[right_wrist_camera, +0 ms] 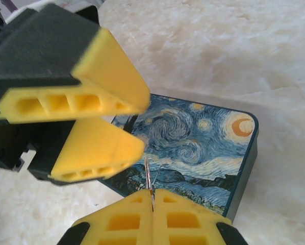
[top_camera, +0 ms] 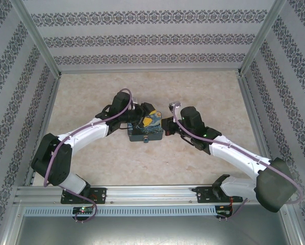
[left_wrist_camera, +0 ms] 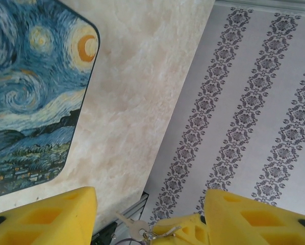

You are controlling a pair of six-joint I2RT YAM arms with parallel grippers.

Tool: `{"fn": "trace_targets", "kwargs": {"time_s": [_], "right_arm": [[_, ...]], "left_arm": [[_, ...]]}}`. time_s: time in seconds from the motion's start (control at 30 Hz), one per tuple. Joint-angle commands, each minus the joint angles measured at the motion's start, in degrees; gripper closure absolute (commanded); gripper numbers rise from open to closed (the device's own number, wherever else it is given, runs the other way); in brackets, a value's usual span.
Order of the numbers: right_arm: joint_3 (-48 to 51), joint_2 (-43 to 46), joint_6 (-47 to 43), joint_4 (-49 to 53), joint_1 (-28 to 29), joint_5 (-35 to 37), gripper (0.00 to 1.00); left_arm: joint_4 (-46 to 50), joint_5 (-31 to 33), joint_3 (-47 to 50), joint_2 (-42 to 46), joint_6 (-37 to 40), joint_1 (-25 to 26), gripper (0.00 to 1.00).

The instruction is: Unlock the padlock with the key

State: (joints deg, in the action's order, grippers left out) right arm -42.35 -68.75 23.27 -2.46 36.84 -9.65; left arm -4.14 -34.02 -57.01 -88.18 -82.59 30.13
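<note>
Since the right tool (right_wrist_camera: 152, 198) is pressed together on the key (right_wrist_camera: 149, 179) above the painted box (right_wrist_camera: 203, 138), while the left tool (left_wrist_camera: 150, 196) stands apart with nothing in it, I judge the key picked up but not yet in the padlock (top_camera: 146, 139) (probably the pale speck on the box's near face, too small to be sure). Insertion and turning are left to do. Both tools meet mid-desk (top_camera: 91, 163), a pale marbled surface walled left, right and far by striped floral wallpaper (top_camera: 142, 38).
</note>
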Motion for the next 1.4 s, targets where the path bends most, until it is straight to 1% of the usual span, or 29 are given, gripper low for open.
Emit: {"fn": "trace_targets", "kwargs": {"time_s": [0.0, 0.27, 0.4, 0.53, 0.6, 0.97, 1.17, 1.23, 1.37], "right_arm": [[-2.88, -1.49, -3.74, 2.01, 1.27, 4.58, 1.00], [-4.56, -3.91, -4.96, 2.66, 3.34, 5.39, 1.00], [-4.55, -4.11, -5.31, 3.17, 3.72, 6.13, 1.00], [-4.37, -4.12, -5.56, 3.58, 3.86, 6.80, 1.00], [-4.32, -4.11, -5.69, 3.74, 3.92, 7.18, 1.00], [-4.65, -4.81, -5.88, 3.98, 3.98, 7.44, 1.00], [-4.60, -4.99, -5.69, 3.87, 3.97, 7.51, 1.00], [-4.66, -4.99, -5.63, 3.86, 3.99, 7.65, 1.00], [-5.12, -4.78, -5.11, 4.40, 3.88, 7.89, 1.00]], "left_arm": [[1.21, 0.97, -2.11, -1.41, -2.77, 1.55, 0.45], [0.23, 1.65, -3.37, -3.77, -3.90, 3.38, 0.50], [0.01, 1.76, -3.71, -4.36, -4.15, 3.61, 0.59], [0.14, 1.84, -3.76, -4.80, -4.19, 3.63, 0.64], [0.46, 1.90, -3.77, -5.00, -4.21, 3.62, 0.68], [0.27, 1.65, -4.21, -5.76, -4.10, 3.62, 0.83], [0.23, 1.32, -4.72, -6.21, -3.31, 3.71, 0.94], [0.48, 1.16, -4.92, -6.40, -2.90, 3.80, 0.99], [-0.06, 0.98, -4.82, -6.85, -1.92, 3.84, 1.00]]}}
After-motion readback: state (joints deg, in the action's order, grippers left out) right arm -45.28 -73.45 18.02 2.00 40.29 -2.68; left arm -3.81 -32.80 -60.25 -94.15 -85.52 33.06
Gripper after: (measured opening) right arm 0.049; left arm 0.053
